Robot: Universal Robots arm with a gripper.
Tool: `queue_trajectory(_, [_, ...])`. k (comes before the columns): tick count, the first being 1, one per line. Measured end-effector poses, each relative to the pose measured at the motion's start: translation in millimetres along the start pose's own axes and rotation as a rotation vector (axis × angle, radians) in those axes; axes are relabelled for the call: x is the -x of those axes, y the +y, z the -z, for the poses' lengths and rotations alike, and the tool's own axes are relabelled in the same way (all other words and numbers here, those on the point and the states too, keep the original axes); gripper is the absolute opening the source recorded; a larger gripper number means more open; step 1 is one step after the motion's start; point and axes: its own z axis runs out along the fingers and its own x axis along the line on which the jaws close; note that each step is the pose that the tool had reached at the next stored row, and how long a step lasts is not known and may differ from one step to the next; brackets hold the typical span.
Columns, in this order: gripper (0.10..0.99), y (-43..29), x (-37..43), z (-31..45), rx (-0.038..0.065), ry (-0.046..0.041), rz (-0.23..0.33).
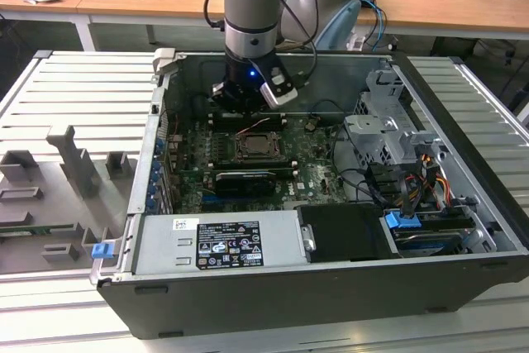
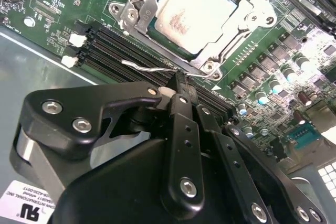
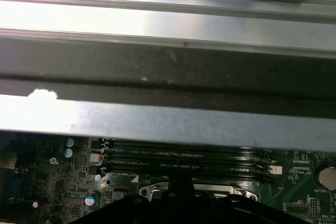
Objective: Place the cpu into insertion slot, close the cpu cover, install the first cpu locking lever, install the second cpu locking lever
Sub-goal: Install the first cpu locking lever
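Inside the case, end effector (image 2: 178,85) pinched narrow by the lever wire (image 2: 157,68), cpu (image 2: 197,14) seated under cpu cover (image 2: 137,1), fingertips partly hidden

cpu (image 2: 198,15): 1 | cpu cover (image 2: 140,3): 1 | computer case (image 1: 248,303): 1 | gripper (image 2: 181,85): 1

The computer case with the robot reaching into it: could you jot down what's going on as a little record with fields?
setting: open computer case lying on a slatted metal table
arm: reaching down into the case from above
end effector: fingers together, close to a thin wire lever beside the socket
cpu: seated in its socket on the motherboard
cpu cover: closed down around the cpu
nearby: memory slots next to the socket
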Motion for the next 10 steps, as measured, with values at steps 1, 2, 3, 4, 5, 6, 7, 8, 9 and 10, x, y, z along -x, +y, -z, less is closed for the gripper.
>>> queue_trajectory(1, [0.106,0.0,0.6,0.0,0.000,0.0001,0.000])
queue_trajectory(2, [0.106,-0.1,1.2,0.0,0.000,0.0001,0.000])
queue_trajectory(3, [0.106,-0.1,1.8,0.0,0.000,0.0001,0.000])
queue_trajectory(4, [0.106,-0.2,3.4,0.0,0.000,0.0001,0.000])
queue_trajectory(5, [0.106,-0.2,4.9,0.0,0.000,0.0001,0.000])
queue_trajectory(6, [0.106,-0.1,6.6,-0.2,0.000,-0.0001,0.000])
queue_trajectory(7, [0.106,-0.1,8.3,-0.1,0.000,0.0001,0.000])
queue_trajectory(8, [0.106,-0.2,12.2,-0.4,0.000,0.0000,0.000])
queue_trajectory(9, [0.106,-0.2,14.2,-0.5,0.000,-0.0001,0.000])
queue_trajectory(10, [0.106,-0.2,15.6,-0.7,0.000,0.0000,0.000])
